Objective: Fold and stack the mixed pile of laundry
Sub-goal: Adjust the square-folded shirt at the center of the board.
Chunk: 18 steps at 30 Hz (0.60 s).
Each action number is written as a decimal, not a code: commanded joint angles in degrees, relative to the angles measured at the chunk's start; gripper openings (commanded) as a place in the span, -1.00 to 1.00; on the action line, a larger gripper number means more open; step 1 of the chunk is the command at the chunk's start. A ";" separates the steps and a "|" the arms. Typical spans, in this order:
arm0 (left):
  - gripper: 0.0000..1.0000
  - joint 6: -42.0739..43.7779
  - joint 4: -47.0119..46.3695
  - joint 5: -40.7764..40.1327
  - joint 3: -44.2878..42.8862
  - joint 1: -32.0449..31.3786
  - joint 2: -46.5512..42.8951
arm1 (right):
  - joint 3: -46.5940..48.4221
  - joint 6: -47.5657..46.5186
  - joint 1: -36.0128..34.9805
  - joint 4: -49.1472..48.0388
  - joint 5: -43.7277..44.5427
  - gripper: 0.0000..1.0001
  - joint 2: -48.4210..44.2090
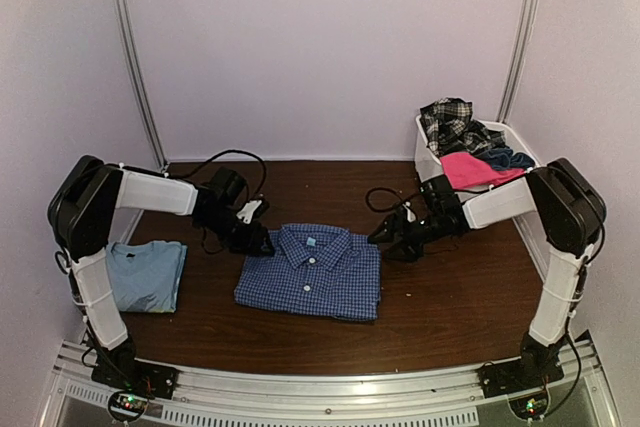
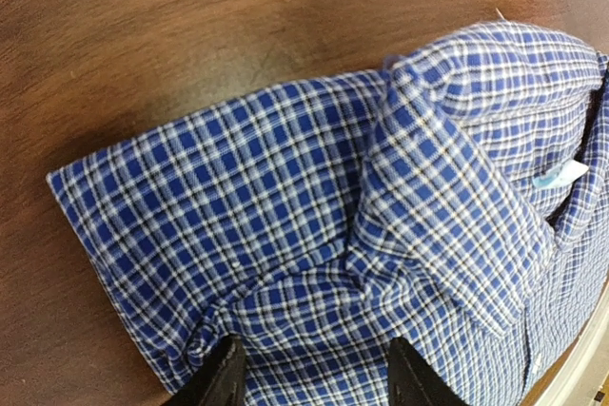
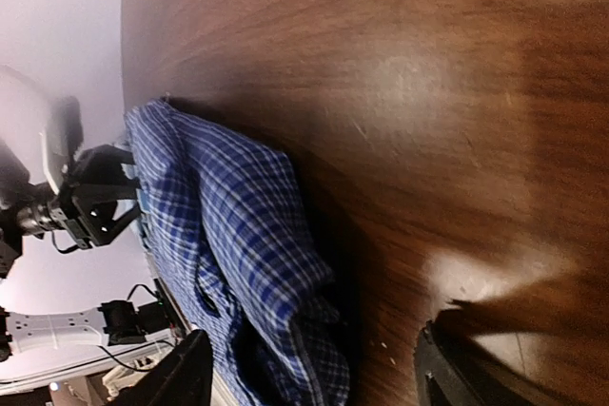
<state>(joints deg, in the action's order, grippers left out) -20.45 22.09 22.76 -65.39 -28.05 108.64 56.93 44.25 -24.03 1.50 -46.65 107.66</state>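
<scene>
Fabric of the blue small-check button shirt (image 1: pixel 310 272) lies folded, one corner under the spread, unclamped fingers (image 2: pixel 224 382) of the left gripper (image 1: pixel 262 244) and the opposite edge just beside the right gripper (image 1: pixel 382 235), which hangs wide open and empty. Outward of the left gripper lies the folded light blue T-shirt (image 1: pixel 145 275). Behind the right gripper a white basket (image 1: pixel 424 150) holds the black-white plaid piece (image 1: pixel 450 122), hot pink piece (image 1: pixel 470 169) and dark navy pieces (image 1: pixel 505 159).

The top view gives me soft, even overhead light. On the left wrist the checked shirt (image 2: pixel 285 225) reads sharp — on the right wrist I see pale glare on the table (image 3: pixel 409 83), dark shadows, and fingers (image 3: pixel 181 377) blurred at the bottom edge.
</scene>
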 commanded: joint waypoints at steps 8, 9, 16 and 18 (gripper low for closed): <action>0.08 -0.60 -2.67 0.11 -0.17 0.46 2.57 | 1.45 31.33 -3.71 -46.06 -15.15 -0.05 -0.53; 0.08 -0.66 -2.70 0.28 -0.26 0.46 2.55 | 1.92 29.47 -3.81 -43.35 -14.78 -0.06 -2.90; 0.10 -1.38 -2.43 0.62 0.24 0.47 -1.24 | 6.75 -1.95 -1.38 5.85 3.74 0.01 -13.39; 0.15 -1.79 -2.41 0.31 0.94 0.66 -4.25 | 10.19 -9.65 -0.41 21.15 14.89 0.05 -13.06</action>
<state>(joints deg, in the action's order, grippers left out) -21.32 19.79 23.22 -65.32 -28.05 108.90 62.70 53.17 -26.63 -9.87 -51.66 94.70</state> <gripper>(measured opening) 0.555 0.513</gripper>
